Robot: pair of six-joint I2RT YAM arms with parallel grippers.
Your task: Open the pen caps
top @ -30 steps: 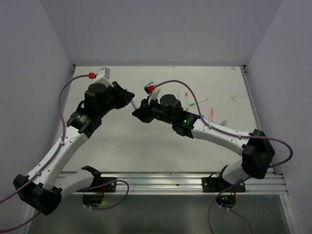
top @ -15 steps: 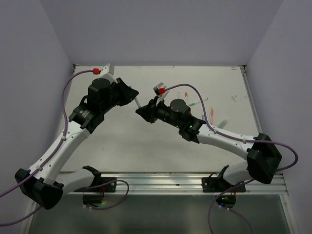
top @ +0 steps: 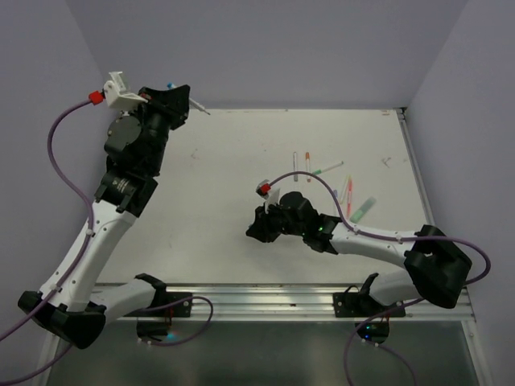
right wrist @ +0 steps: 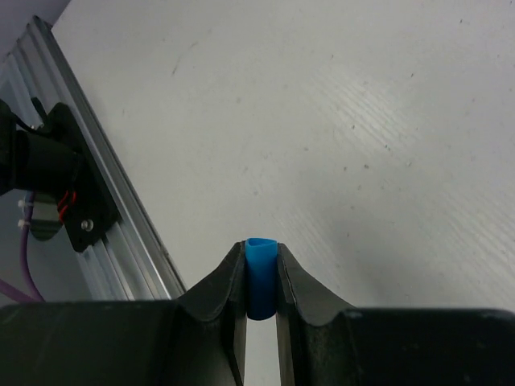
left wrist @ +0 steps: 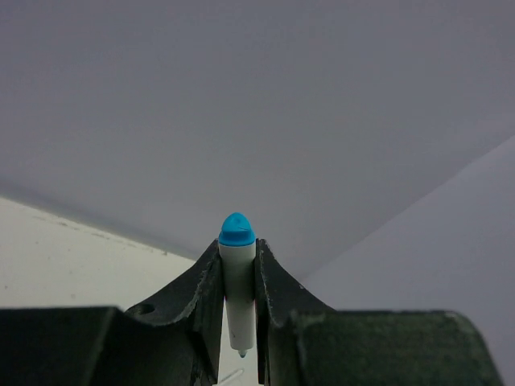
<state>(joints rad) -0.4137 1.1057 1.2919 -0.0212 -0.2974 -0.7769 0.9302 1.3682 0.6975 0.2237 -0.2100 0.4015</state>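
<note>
Clamping narrow on a short blue cap (right wrist: 259, 283), the right fingers (right wrist: 224, 293) grip it by its sides w/ its open mouth showing past the tips; no barrel in it. The left fingers (left wrist: 201, 293) are pinched just as tight on a white pen barrel (left wrist: 239, 297). Its rounded blue end plug (left wrist: 237, 230) sticks out beyond the tips, and the small writing tip is bare at the other end. So we judge this pen opened: cap & barrel are well apart, one per arm.

Materials: the cap is a smooth, glossy plastic tube, thin-walled & round. The barrel is a slim cylinder of matte white plastic. The plug is a domed bullet shape in brighter blue. The fingers are black & hard, w/ curved inner faces.

Outward: the right arm sits low over the counter (top: 201, 217), about mid-width toward the near edge. The left arm is lifted at the far-left corner. The counter is off-white & flat, w/ fine scuffs and faint streaks. On its far-right part lie the other pens (top: 326, 170), thin sticks w/ coloured ends, plus a mint-green piece (top: 364, 209), maybe a loose cap. They're too small for us to tell which are capped, so we reckon those are what's left.
</note>
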